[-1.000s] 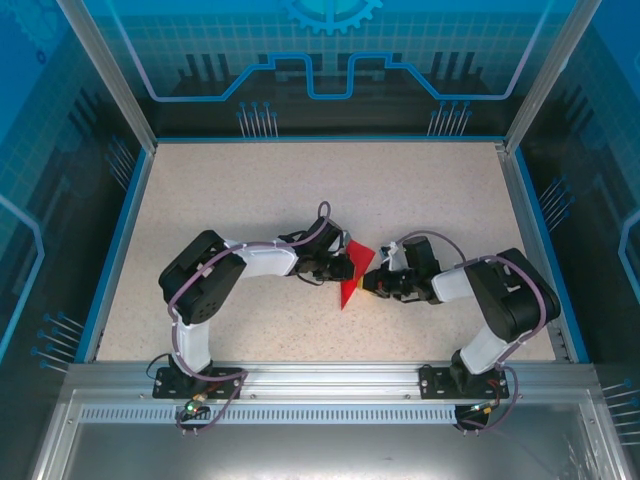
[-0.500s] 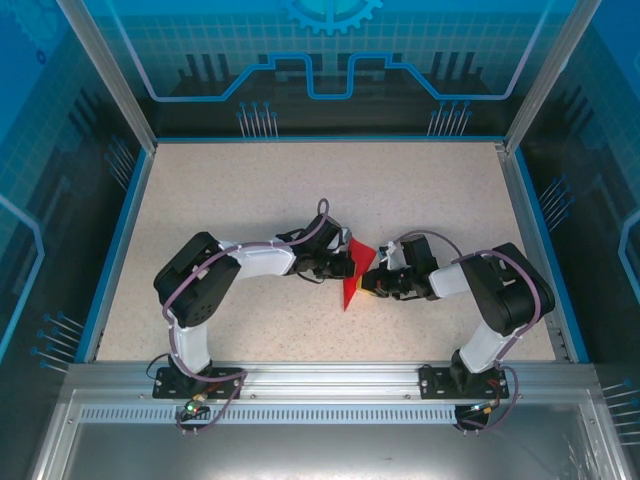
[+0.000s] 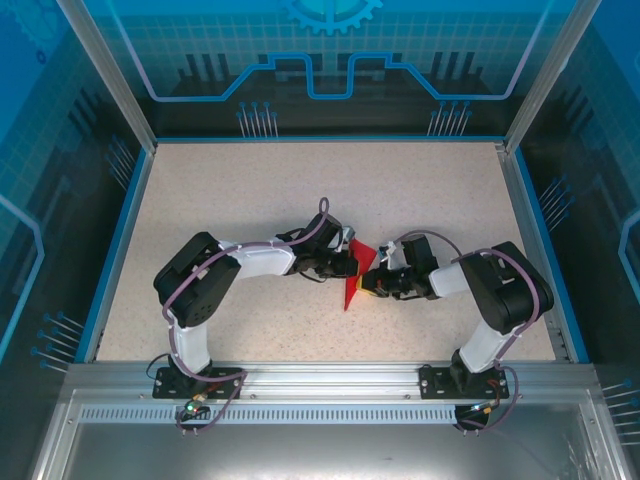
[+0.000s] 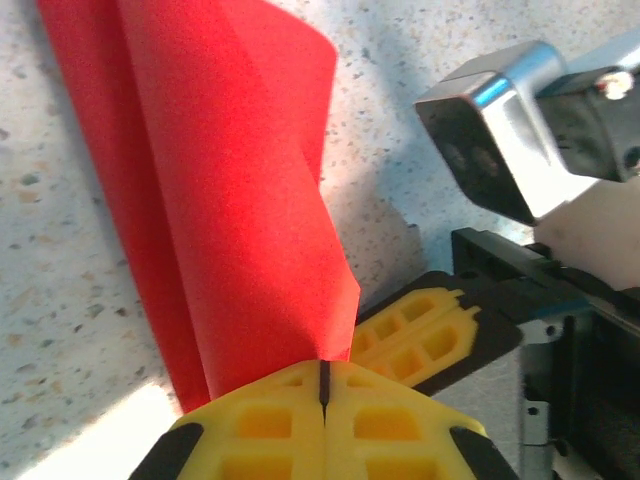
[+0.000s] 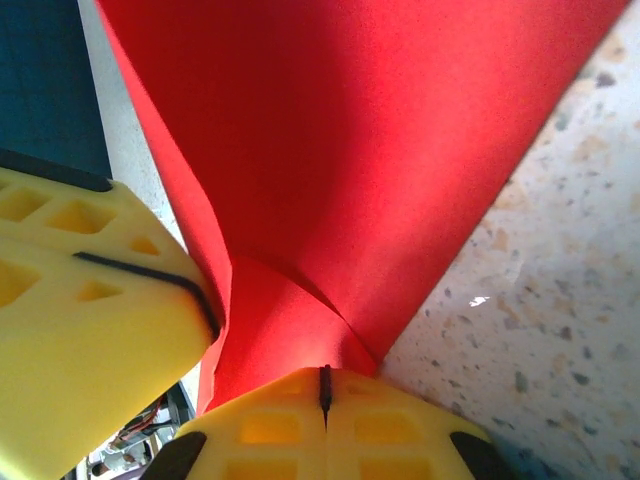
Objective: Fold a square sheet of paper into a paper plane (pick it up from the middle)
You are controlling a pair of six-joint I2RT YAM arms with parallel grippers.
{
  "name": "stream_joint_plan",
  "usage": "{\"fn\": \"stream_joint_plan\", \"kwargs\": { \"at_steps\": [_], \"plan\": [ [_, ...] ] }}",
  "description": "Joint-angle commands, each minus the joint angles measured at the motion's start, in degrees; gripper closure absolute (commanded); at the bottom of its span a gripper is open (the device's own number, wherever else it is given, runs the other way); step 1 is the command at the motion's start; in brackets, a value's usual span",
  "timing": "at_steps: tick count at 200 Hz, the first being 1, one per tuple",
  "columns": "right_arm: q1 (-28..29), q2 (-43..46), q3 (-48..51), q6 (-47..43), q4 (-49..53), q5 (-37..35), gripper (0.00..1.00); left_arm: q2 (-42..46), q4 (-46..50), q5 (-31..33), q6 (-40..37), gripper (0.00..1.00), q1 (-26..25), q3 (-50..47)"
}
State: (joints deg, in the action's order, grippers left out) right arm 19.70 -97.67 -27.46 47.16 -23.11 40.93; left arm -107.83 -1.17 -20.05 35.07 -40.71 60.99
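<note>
The red paper (image 3: 354, 280) is a creased pointed shape standing up off the table's middle, its tip pointing toward the near edge. My left gripper (image 3: 345, 266) is shut on its left side; in the left wrist view the yellow fingertips (image 4: 300, 400) are pressed together where a folded corner of the paper (image 4: 220, 200) runs into their seam. My right gripper (image 3: 372, 284) is shut on the opposite side; in the right wrist view the paper (image 5: 360, 150) fans out from its closed jaws (image 5: 325, 388). The two grippers nearly touch: the left gripper's fingers (image 5: 80, 290) stand beside the right one.
The speckled beige table (image 3: 250, 190) is fenced by a blue rim and glass walls (image 3: 90, 150). The right arm's finger (image 4: 425, 335) and grey wrist housing (image 4: 510, 130) crowd the left wrist view. Free room lies behind and to both sides.
The right gripper has stayed in place beside the left gripper, and the red paper between them looks a little narrower. The left gripper has just closed; the right one is still shut.
</note>
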Motion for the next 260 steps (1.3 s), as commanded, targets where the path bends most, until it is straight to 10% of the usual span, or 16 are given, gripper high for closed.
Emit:
{"fn": "stream_joint_plan", "kwargs": {
  "at_steps": [1,260],
  "plan": [
    [0.86,-3.74,-0.05,-0.89,-0.30,-3.93,0.99,1.19,-2.27,-2.95,1.57,0.98,0.15,-0.02],
    [-1.15,-1.69,3.57,6.65,-13.64,0.79,0.90,-4.61,-6.30,-5.24,2.03,0.98,2.47,-1.49]
  ]
}}
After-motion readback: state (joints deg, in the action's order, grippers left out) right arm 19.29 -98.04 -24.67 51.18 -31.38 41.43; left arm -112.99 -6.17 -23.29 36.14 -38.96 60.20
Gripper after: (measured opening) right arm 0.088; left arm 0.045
